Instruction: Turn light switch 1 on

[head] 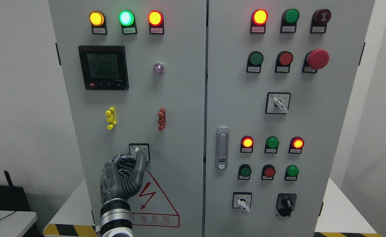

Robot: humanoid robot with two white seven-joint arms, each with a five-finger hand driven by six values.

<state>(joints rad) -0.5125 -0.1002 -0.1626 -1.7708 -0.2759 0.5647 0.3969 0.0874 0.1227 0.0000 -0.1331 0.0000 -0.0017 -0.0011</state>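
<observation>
Digital meter [103,67]: three rows of digits, apparently 225-something, too blurred to confirm. Warning triangle sign [153,204]: lightning bolt, "有电危险". Lamp labels illegible.

The tall grey cabinet [179,98] looks like painted sheet metal, smooth and matt. Its round pilot lamps, such as the lit green lamp [126,18], have glossy translucent plastic lenses. The big red mushroom button [317,59] is smooth, semi-gloss plastic. The black-framed digital meter [103,67] has a shiny glass-like screen. The door's oblong silver latch [222,148] is satin metal. The left hand [124,174] shows ribbed dark fingers [139,164], perhaps rubber, a clear glossy shell and a polished metal wrist ring.
</observation>
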